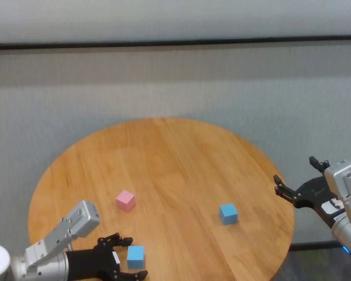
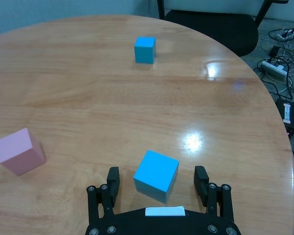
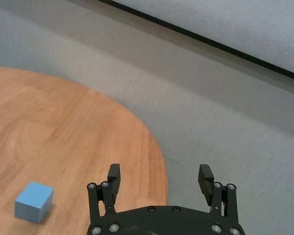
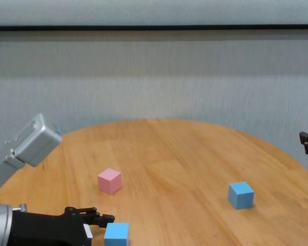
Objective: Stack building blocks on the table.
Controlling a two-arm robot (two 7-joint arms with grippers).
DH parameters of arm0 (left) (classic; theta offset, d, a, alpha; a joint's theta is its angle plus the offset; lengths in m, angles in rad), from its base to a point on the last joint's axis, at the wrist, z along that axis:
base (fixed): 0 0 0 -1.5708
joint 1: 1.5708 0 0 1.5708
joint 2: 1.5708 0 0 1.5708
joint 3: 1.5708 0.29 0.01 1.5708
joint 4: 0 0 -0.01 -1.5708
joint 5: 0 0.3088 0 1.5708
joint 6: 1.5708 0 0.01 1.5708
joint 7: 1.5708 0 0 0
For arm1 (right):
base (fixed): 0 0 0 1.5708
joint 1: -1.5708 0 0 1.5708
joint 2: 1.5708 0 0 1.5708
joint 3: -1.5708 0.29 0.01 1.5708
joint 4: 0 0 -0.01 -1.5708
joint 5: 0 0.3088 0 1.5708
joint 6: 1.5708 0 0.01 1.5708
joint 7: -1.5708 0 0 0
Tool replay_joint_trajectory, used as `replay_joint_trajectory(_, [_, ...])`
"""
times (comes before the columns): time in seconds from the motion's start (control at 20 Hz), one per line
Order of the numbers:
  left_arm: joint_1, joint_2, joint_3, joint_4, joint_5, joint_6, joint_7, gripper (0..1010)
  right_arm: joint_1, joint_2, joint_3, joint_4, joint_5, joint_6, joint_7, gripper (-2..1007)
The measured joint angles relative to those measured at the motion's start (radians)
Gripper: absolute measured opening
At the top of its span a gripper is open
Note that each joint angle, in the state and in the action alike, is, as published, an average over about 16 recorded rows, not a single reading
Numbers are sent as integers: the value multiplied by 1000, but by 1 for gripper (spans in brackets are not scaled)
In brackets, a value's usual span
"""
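Note:
A light blue cube sits near the front left edge of the round wooden table. My left gripper is open, with one finger on each side of this cube; in the left wrist view the cube lies between the fingers with gaps on both sides. A pale pink cube stands just beyond it. A second light blue cube sits right of centre. My right gripper is open and empty, hovering beyond the table's right edge.
In the left wrist view a black chair stands past the far table edge, and cables with a power strip lie on the floor. A grey wall runs behind the table.

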Motion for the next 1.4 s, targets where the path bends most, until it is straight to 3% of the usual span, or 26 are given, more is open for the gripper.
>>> replay_joint_trajectory(0.9, [-10,-13,4,20,-9,7,1,985,0,0,0,0,0,0,0,1001])
replay_joint_trajectory(1.4, [-11,-16,6,23,-7,3,4,822,0,0,0,0,0,0,0,1001])
